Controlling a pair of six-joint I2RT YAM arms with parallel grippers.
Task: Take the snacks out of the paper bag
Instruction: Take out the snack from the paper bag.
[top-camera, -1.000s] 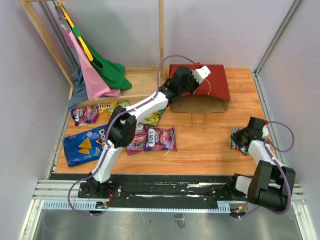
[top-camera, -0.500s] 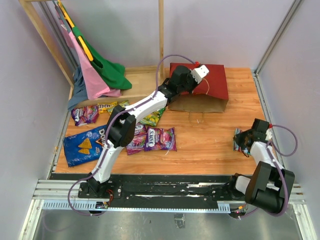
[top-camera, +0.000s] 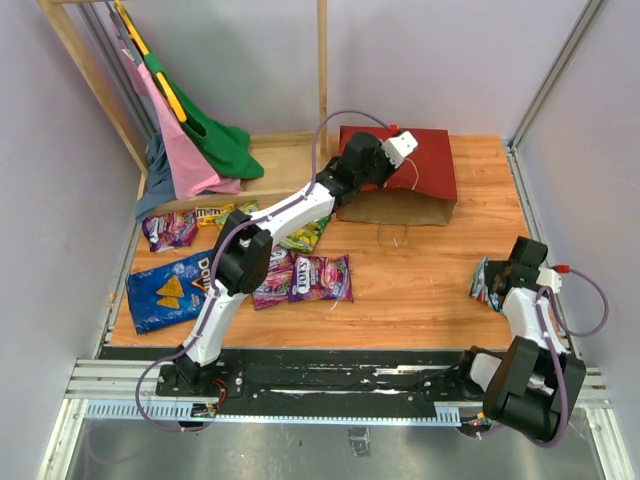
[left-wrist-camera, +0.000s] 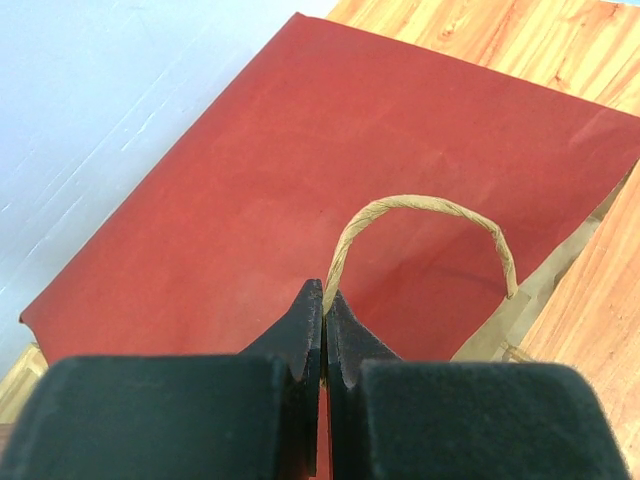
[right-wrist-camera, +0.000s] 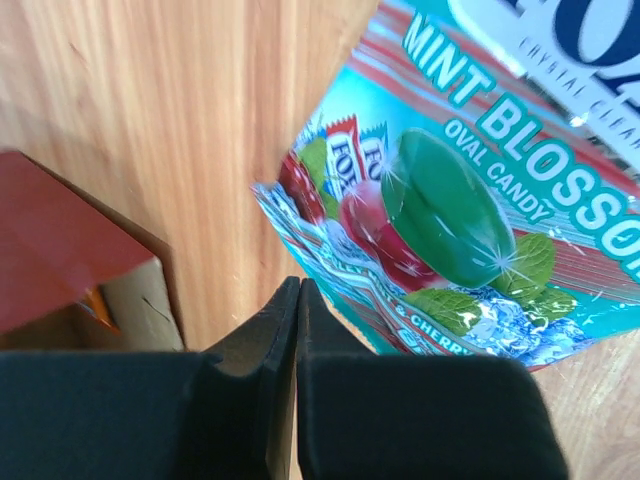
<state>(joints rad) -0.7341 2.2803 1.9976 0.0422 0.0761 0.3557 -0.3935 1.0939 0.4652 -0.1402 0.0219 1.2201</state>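
The dark red paper bag (top-camera: 430, 160) lies on its side at the back of the table, its brown mouth facing the near side. My left gripper (top-camera: 392, 165) is shut on its string handle (left-wrist-camera: 430, 205) over the red side (left-wrist-camera: 300, 180). My right gripper (top-camera: 507, 275) is at the right edge, jaws shut, tips (right-wrist-camera: 298, 285) at the edge of a teal mint candy packet (top-camera: 486, 284), which fills the upper right of the right wrist view (right-wrist-camera: 470, 200). The blue Doritos bag (top-camera: 165, 290), purple packs (top-camera: 320, 277) and a yellow-green pack (top-camera: 305, 235) lie on the left.
Pink and green garments (top-camera: 190, 150) hang from a wooden rack at the back left, and a wooden post (top-camera: 322, 70) stands just left of the bag. Another purple pack (top-camera: 168, 228) lies near the left wall. Walls close the table on the left, back and right.
My right gripper has moved a little right, and the teal packet has moved with it. The left gripper has pulled the bag's handle slightly to the left.
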